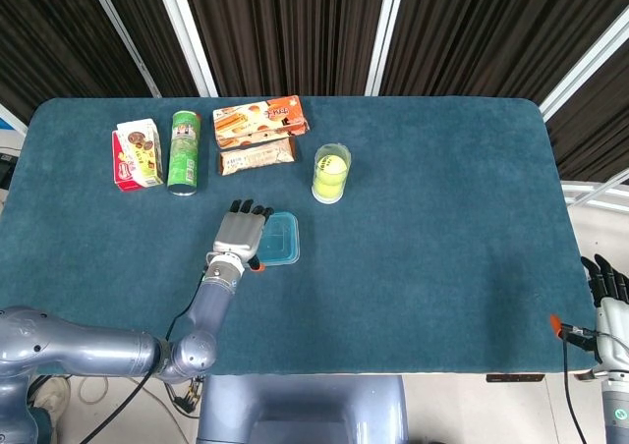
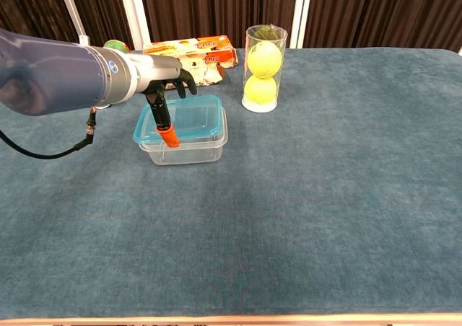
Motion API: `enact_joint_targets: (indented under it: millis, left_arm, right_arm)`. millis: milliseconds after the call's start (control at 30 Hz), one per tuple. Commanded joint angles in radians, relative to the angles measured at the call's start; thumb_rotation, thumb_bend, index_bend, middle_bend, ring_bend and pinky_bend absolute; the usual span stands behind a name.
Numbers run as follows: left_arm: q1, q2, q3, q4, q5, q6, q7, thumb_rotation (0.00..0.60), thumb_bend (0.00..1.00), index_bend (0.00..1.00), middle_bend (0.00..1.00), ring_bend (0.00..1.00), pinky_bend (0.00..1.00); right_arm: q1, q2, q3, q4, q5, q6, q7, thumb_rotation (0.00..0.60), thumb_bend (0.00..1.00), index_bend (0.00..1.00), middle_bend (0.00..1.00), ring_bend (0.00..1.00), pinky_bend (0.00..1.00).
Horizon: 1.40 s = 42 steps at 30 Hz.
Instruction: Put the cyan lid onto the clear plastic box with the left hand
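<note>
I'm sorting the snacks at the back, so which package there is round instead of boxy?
The green can, between the red and white carton and the two orange biscuit boxes. It is a cylinder; the other packages are flat-sided.

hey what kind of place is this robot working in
Probably a robot lab or data-collection booth, not a home. A table covered in teal cloth stands before dark curtains on white frames, and assorted props are laid out: snack boxes, a green chip can and a tube of tennis balls.
</note>
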Motion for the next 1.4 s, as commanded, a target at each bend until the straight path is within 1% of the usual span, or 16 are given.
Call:
enact_joint_targets:
  millis: [33, 533, 1400]
  left_arm:
    - [0.000, -0.005, 0.000, 0.001, -0.003, 0.003, 0.006, 0.600, 0.25, 0.16, 0.43, 0.01, 0.00]
    - [0.009, -0.031, -0.002, 0.025, 0.022, 0.033, 0.033, 0.600, 0.25, 0.16, 0.43, 0.01, 0.00]
    - [0.019, -0.063, -0.019, 0.041, 0.027, 0.029, 0.067, 0.600, 0.25, 0.15, 0.43, 0.01, 0.00]
  right_arm:
    - [0.000, 0.000, 0.000, 0.000, -0.001, 0.000, 0.000, 0.600, 0.29, 0.10, 0.00, 0.00, 0.00]
    - [0.000, 0.000, -0.001, 0.001, -0.001, 0.000, 0.000, 0.600, 0.29, 0.10, 0.00, 0.00, 0.00]
    - [0.001, 0.000, -0.001, 0.001, -0.003, 0.001, 0.000, 0.600, 0.29, 0.10, 0.00, 0.00, 0.00]
